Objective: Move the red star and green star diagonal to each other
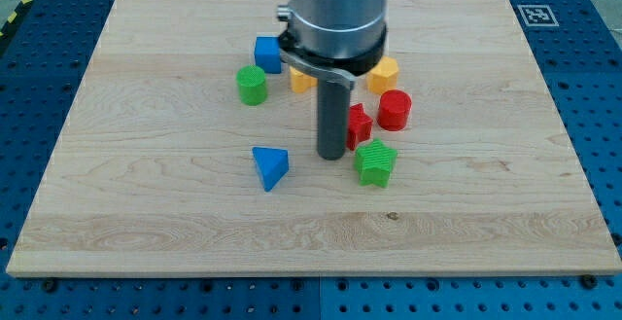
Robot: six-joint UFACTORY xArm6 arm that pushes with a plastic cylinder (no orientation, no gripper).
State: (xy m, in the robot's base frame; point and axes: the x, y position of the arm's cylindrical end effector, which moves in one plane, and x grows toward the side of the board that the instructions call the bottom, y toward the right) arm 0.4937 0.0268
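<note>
The red star [360, 124] lies near the board's middle, partly hidden behind my rod. The green star [375, 161] lies just below and to its right, touching or nearly touching it. My tip [332, 155] rests on the board just left of both stars, close against the red star's left side and a short gap from the green star.
A red cylinder [395, 110] sits right of the red star. A yellow block [383, 71] and another yellow block [301, 79] lie behind the rod. A blue cube [267, 53], a green cylinder [252, 85] and a blue triangle [270, 166] lie to the left on the wooden board [146, 213].
</note>
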